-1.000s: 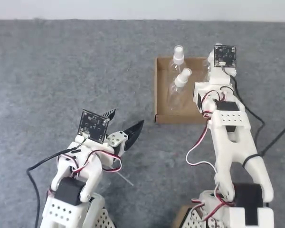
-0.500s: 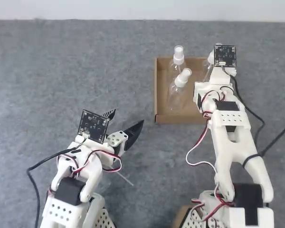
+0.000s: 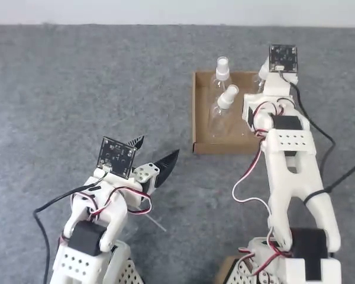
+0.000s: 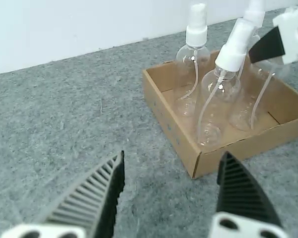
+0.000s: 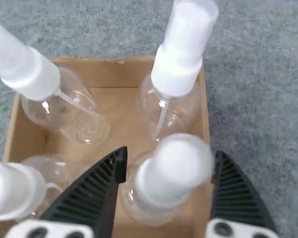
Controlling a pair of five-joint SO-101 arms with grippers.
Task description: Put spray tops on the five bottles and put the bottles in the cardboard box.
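Grey felt-like cloth (image 3: 77, 77) covers the whole table. The right arm (image 3: 290, 165) stretches out long and straight, its far end hanging over the right side of the cardboard box (image 3: 196, 118). The left arm (image 3: 100, 219) sits folded near the front edge, well apart from the box.

The box is shallow and open-topped and lies flat on the cloth. Four clear bottles (image 5: 79, 119) stand upright inside it, close together, and each wears a white spray top (image 5: 184, 44).

The right claw (image 5: 170, 153) hangs spread just above the box. One of the spray tops sits between its two black jaws, and I see a gap on at least one side. The left claw (image 4: 174, 156) is spread wide too, holding nothing, above bare cloth and pointing towards the box.
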